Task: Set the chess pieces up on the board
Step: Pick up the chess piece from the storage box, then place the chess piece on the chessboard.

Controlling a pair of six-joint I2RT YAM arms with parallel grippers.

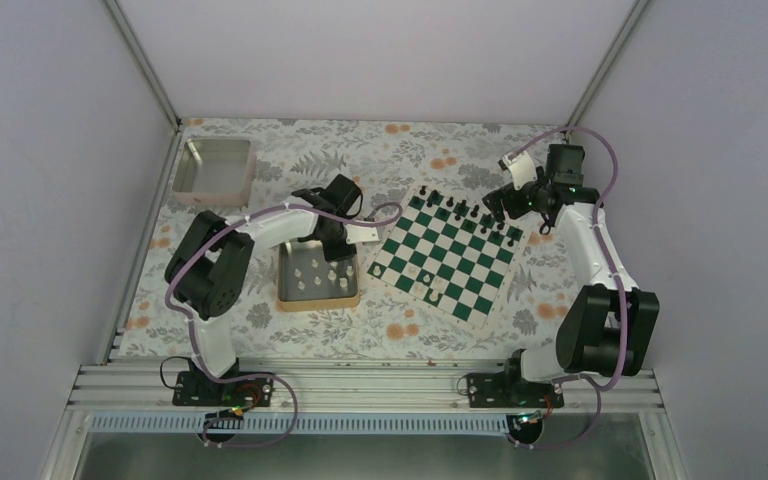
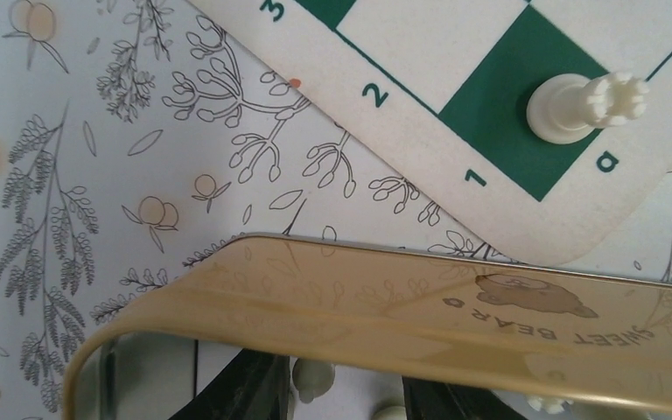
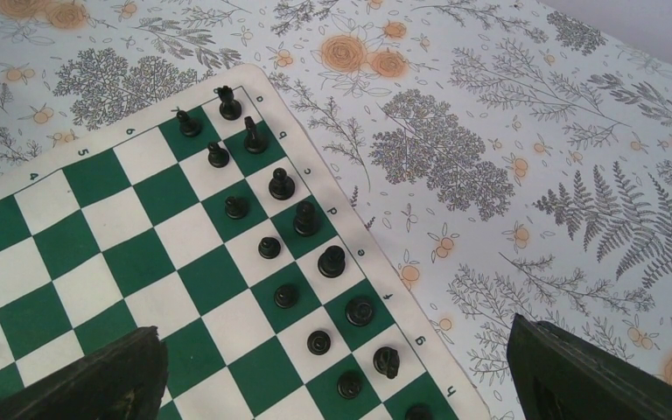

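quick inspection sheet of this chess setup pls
surface: floral cloth, flat
job's things: board set askew; white rook on a1; more white pieces in the tin; black pieces in two far rows
clutter: pink tray, far left
grippers: left gripper low in the tin, grip unclear; right gripper open, near the black pieces
cables: purple cable looped along each arm
surroundings: white walls, metal rail at near edge
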